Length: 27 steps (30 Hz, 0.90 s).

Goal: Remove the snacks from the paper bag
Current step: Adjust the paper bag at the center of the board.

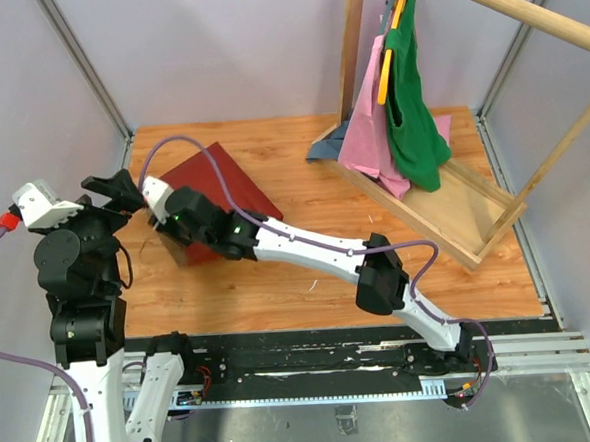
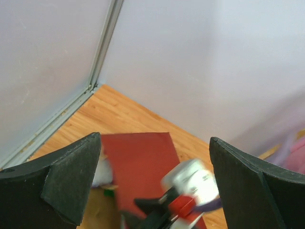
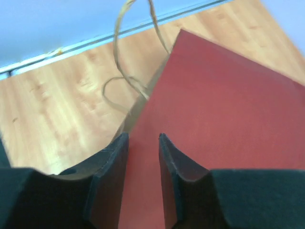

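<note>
a: start at the near edge. what are the arms doing?

b: the left arm [image 1: 77,264] stands folded up at the near left corner. the right arm [image 1: 307,248] rises from the near right and stretches low across the table [image 1: 310,300] toward the left.

a: and the left gripper [image 2: 155,143]?

b: released, jaws spread as wide as they go, nothing between them. it hangs above the boards just left of the paper bag [image 1: 227,180], turned level.

a: the right gripper [image 3: 143,138]?

b: parted by a narrow slit only. the bag's red side fills the gap, and the fingertips sit right at the bag's edge. nothing looks clamped, but i cannot tell whether the pads touch the paper.

a: where is the bag, exactly?

b: on the left half of the table, lying on its side, dark red face up. its mouth is under the right wrist, and the twine handles [image 3: 117,47] curl loose onto the wood beside it.

a: the snacks?

b: the bag's inside is hidden, so i cannot tell.

a: further back?

b: at the far right, well apart from the bag, a wooden frame [image 1: 415,221] holds a pink garment [image 1: 365,137] and a green garment [image 1: 414,124] on hangers.
</note>
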{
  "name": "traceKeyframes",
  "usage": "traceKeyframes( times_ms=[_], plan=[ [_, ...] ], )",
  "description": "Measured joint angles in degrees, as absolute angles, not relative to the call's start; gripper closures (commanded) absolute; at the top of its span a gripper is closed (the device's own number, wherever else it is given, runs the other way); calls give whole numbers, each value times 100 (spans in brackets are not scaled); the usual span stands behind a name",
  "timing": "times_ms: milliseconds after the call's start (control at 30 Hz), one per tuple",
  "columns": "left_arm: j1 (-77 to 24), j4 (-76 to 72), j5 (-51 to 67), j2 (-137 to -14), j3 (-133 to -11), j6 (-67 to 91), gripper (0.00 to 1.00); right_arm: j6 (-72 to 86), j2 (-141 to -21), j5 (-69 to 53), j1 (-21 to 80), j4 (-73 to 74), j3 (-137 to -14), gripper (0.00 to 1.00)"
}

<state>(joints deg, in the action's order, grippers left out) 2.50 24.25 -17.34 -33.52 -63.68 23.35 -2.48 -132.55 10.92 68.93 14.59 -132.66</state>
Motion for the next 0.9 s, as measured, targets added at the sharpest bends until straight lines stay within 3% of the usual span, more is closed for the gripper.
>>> traceKeyframes(
  times_ms=[100, 233, 433, 567, 700, 900],
  plan=[
    [250, 2456, -1743, -3345, -6525, 2272, 0, -102, -13321, 738, 7070, 1422, -13004, 31],
    [250, 2521, -1776, -3332, -6606, 2202, 0, 27, -13141, 416, 7181, 1120, -12057, 10],
    [250, 2609, -1793, -3356, -6617, 2117, 0, 246, -11406, 224, 7164, 47, -9102, 6],
    [250, 2602, -1680, -3420, -6613, 2102, 0, 360, -9994, 224, 7164, -891, -7876, 3],
    [250, 2582, -1468, -3476, -6530, 2104, 0, 670, -9223, 478, 7004, -1470, -7625, 2],
    [250, 2545, -1100, -3575, -6372, 2108, 0, 2239, -9415, 1039, 5951, -1229, -7636, 2]
  ],
)
